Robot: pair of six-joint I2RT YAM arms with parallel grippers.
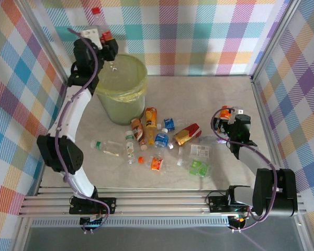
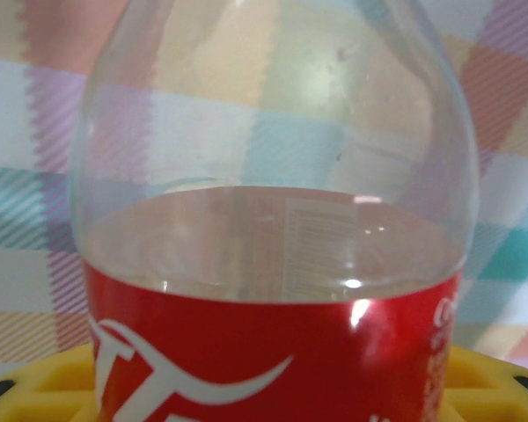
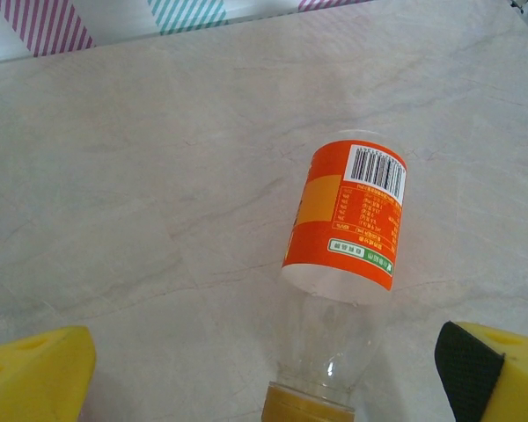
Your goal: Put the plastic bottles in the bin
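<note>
From above: the left gripper point(image 1: 102, 42) clamps a red-labelled bottle point(image 1: 98, 21) just over the bin point(image 1: 120, 111)'s far rim — let go here, it could drop outside. Left wrist: the bottle sits close between its fingers point(image 2: 488, 382). Right wrist: the right gripper point(image 3: 264, 374), spread wide, straddles an orange-labelled bottle point(image 3: 352, 220) — being round, it may roll away.

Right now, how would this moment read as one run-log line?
left gripper: shut on clear red-labelled plastic bottle, raised by round pale-green bin | right gripper: open over clear orange-labelled plastic bottle lying on table
</note>
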